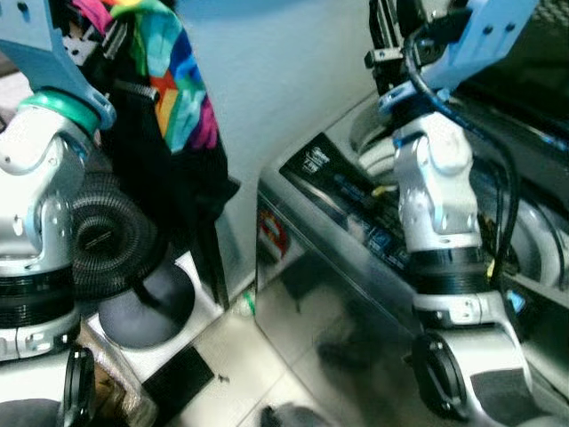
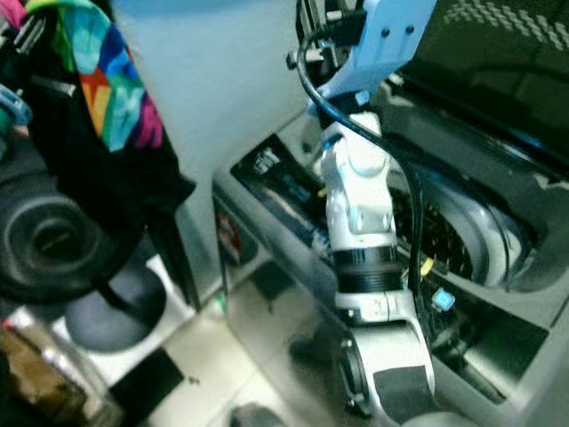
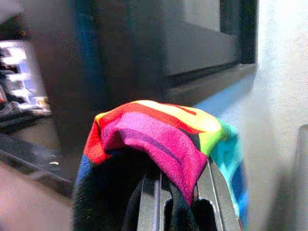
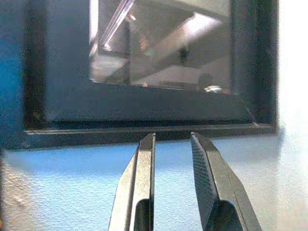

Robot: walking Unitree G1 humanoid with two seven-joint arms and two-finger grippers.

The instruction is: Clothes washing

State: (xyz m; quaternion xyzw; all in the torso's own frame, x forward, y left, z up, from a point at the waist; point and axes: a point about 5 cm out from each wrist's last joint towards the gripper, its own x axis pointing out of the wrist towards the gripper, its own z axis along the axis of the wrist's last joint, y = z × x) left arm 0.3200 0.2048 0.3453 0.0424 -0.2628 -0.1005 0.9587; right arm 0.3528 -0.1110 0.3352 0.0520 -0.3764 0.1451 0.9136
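One garment (image 1: pixel 173 80), rainbow and black, hung clamped in the left gripper (image 3: pixel 175 192), raised high. The washer drum (image 2: pixel 462 227) lay open below and to that gripper's right, beneath the right gripper (image 4: pixel 172 144), whose fingers stood slightly apart, empty.

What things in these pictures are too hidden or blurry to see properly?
- Washing machine drum: its inside is dark and partly hidden by the right arm, eye views.
- Control panel writing: too blurred.
- Rainbow garment: drapes the left gripper, cut off by the frame edge.
- Right gripper: empty, fingers apart.
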